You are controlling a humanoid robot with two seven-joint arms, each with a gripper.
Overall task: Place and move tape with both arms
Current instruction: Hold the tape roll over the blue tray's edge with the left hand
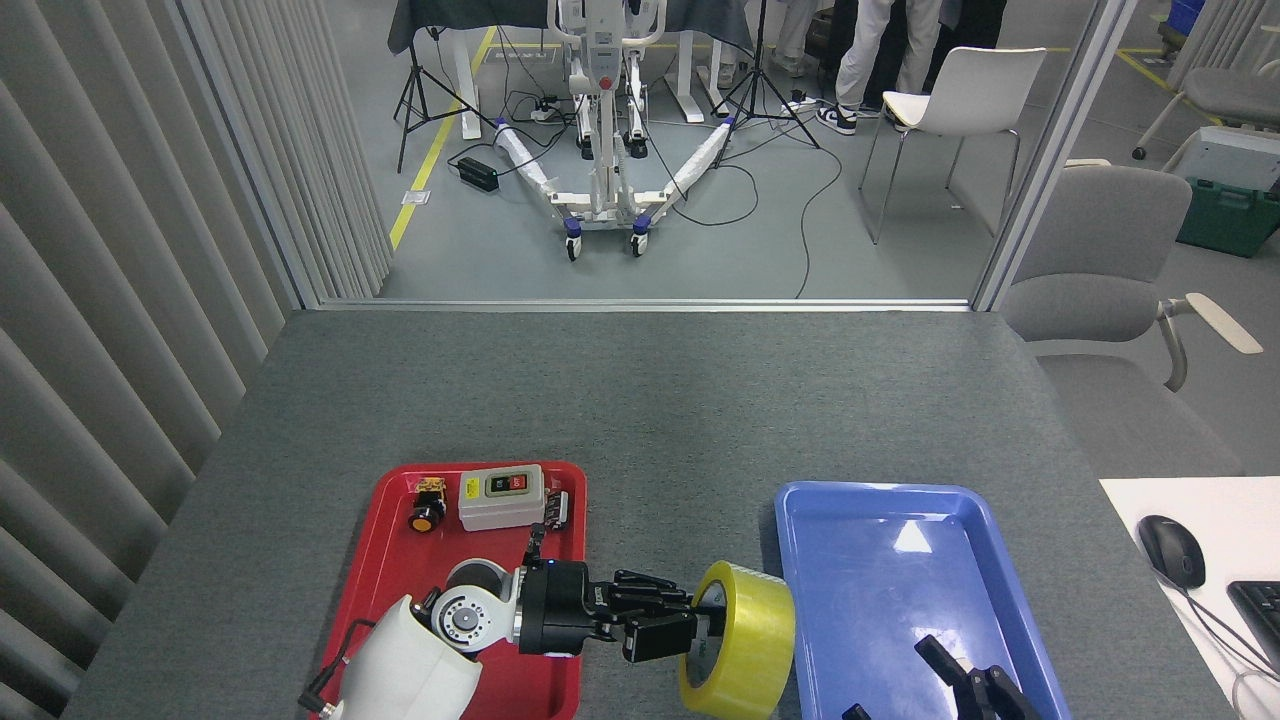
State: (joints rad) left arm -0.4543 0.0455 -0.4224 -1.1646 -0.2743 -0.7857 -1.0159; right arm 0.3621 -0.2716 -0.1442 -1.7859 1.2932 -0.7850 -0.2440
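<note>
The tape (750, 640), a wide yellow roll with a white core, is held in the air between the red tray (395, 560) and the blue tray (870, 560). My left gripper (680, 625) reaches from the left over the red tray and is shut on the roll's near rim, with fingers (655, 635) into its core. My right gripper (965, 685) shows only as black fingertips at the bottom edge over the blue tray; its fingers stand spread apart with nothing between them.
The red tray holds a grey switch box (500, 496) and a small orange-and-black push button (428, 505). A mouse (1172, 550) and a keyboard corner (1262, 615) lie on a white pad at right. Grey chair (1100, 270) stands beyond the table's right edge.
</note>
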